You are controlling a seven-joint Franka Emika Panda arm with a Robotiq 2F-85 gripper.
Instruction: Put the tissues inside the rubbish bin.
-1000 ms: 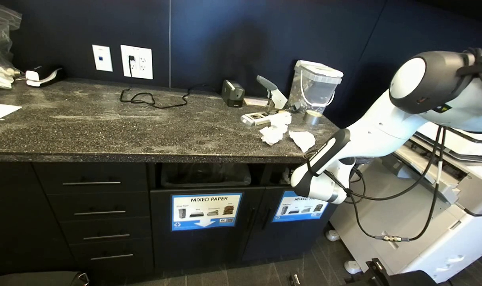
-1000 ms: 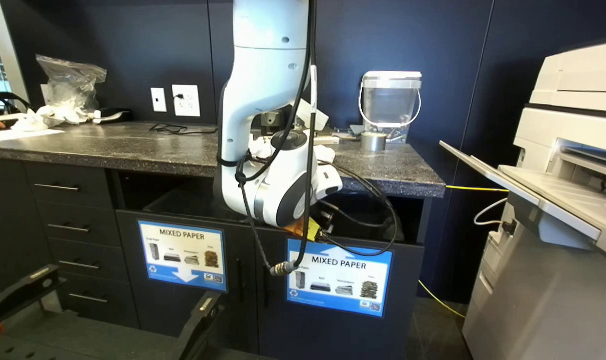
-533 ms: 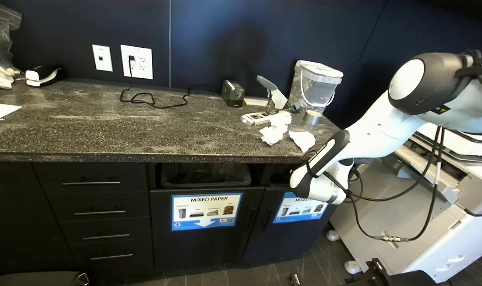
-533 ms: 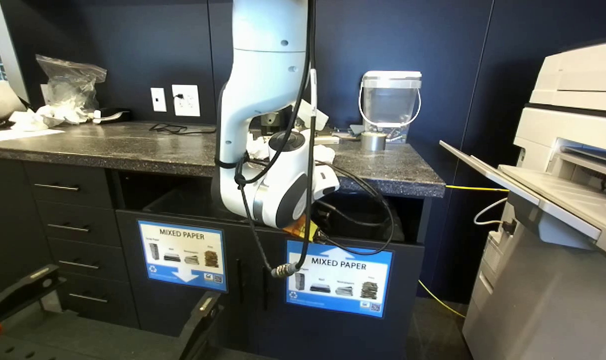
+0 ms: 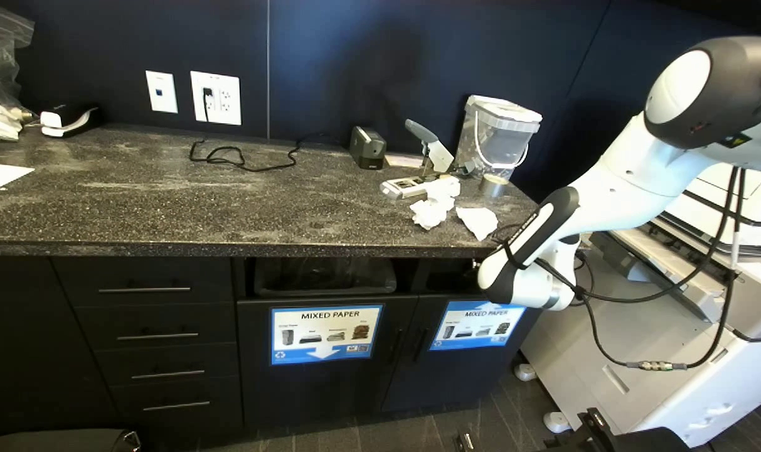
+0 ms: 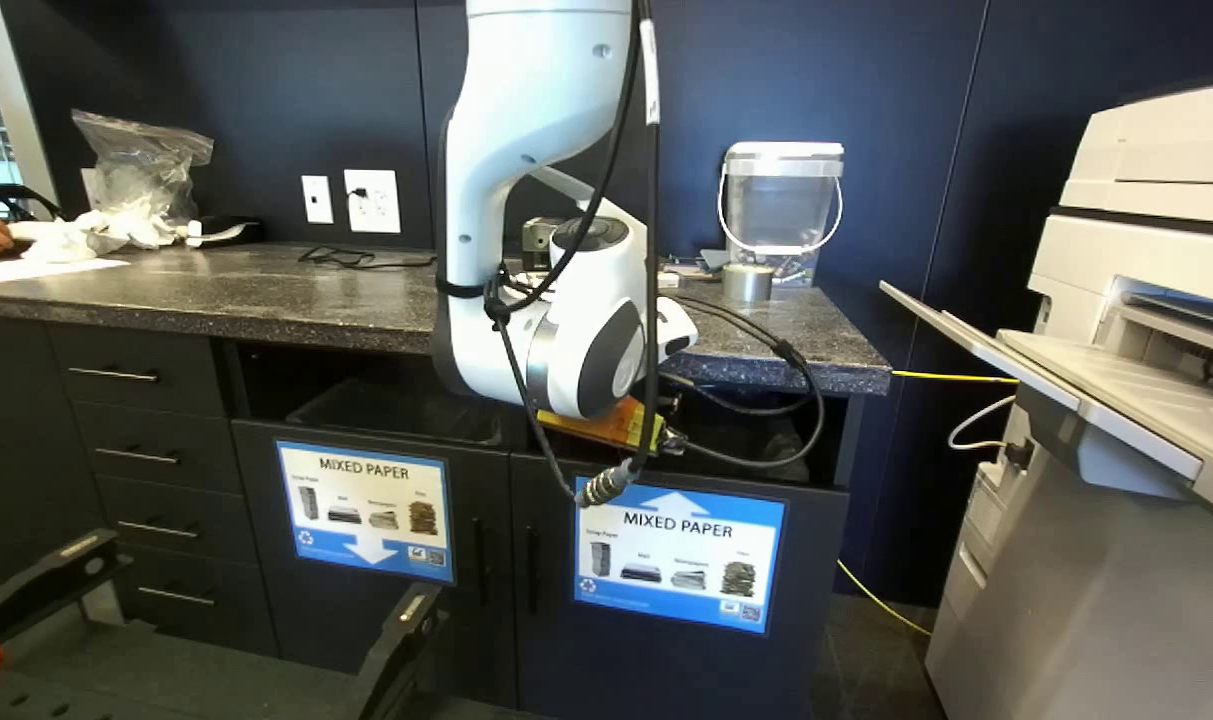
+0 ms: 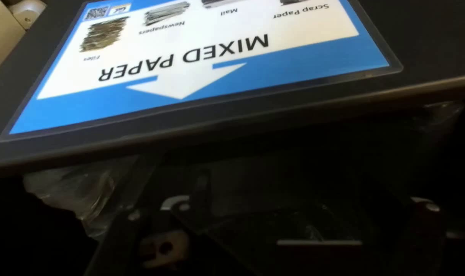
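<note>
The white robot arm with black joint covers (image 5: 606, 194) had just risen and eased back from the black cabinet-front rubbish bin (image 6: 666, 665) with a bright blue label (image 6: 678, 560), nearer the pale grey printer (image 6: 1096, 420), and the pale scrap I'd glimpsed below its wrist a second earlier had vanished. In the wrist view the dark metal fingers (image 7: 196, 203) stood apart over the bin's dark mouth, no paper between them that I could see. One tissue, I judged, had likely dropped inside, though I couldn't see it there. The crumpled white paper tissues (image 5: 431, 213) on the speckled grey desk (image 5: 229, 207) hadn't stirred: a clump and a loose piece (image 5: 478, 221) just beside it, so more trips seemed needed.
</note>
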